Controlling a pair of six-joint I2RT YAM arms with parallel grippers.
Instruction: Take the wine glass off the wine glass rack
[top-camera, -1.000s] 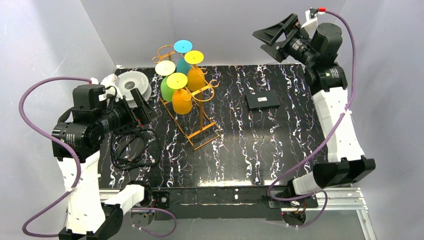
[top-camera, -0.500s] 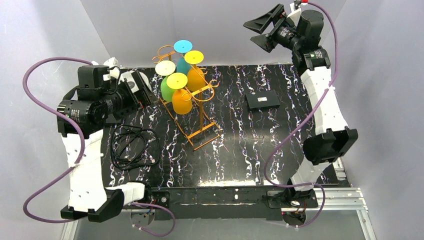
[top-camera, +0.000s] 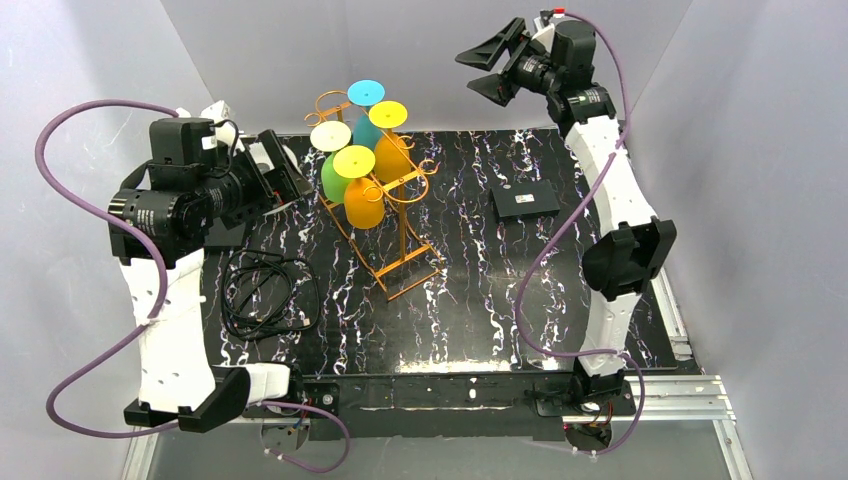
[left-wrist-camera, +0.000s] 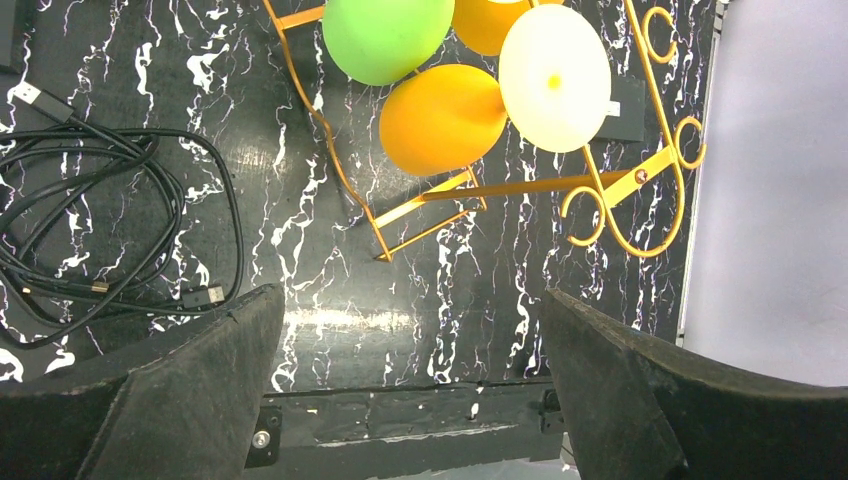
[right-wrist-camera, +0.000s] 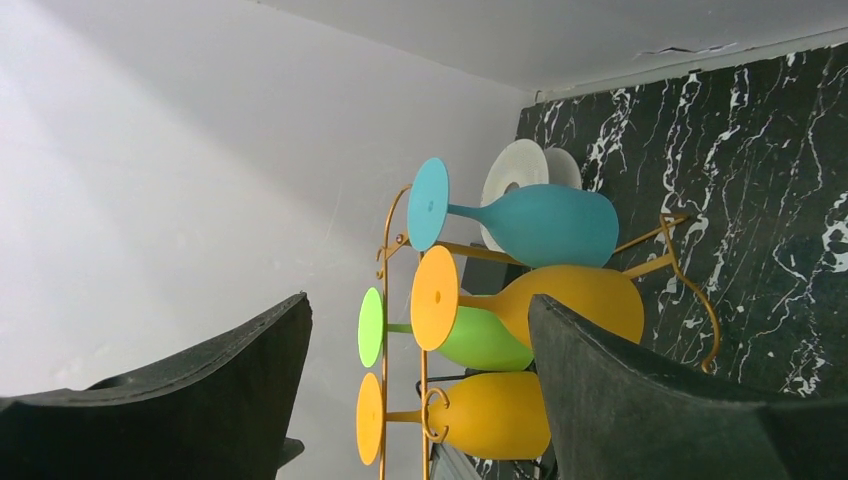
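The orange-gold wine glass rack (top-camera: 392, 232) stands at the back left of the black marbled table. Several wine glasses hang on it upside down: teal (top-camera: 366, 128), green (top-camera: 334, 181) and two orange (top-camera: 364, 206). My left gripper (top-camera: 287, 176) is open, just left of the rack and level with the bowls. In its wrist view the green bowl (left-wrist-camera: 385, 35) and an orange bowl (left-wrist-camera: 440, 118) lie beyond the open fingers. My right gripper (top-camera: 486, 68) is open and raised at the back, right of the rack. Its view faces the teal glass (right-wrist-camera: 545, 225) and the orange glass (right-wrist-camera: 575, 300).
A coiled black cable (top-camera: 260, 295) lies on the table in front of the left arm. A flat black box (top-camera: 525, 201) sits right of the rack. A round white spool (right-wrist-camera: 515, 172) stands left of the rack. Grey walls close in the back and sides.
The right arm has stretched up and swung its gripper left along the back wall toward the rack. The left arm has risen and brought its gripper closer to the rack's left side.
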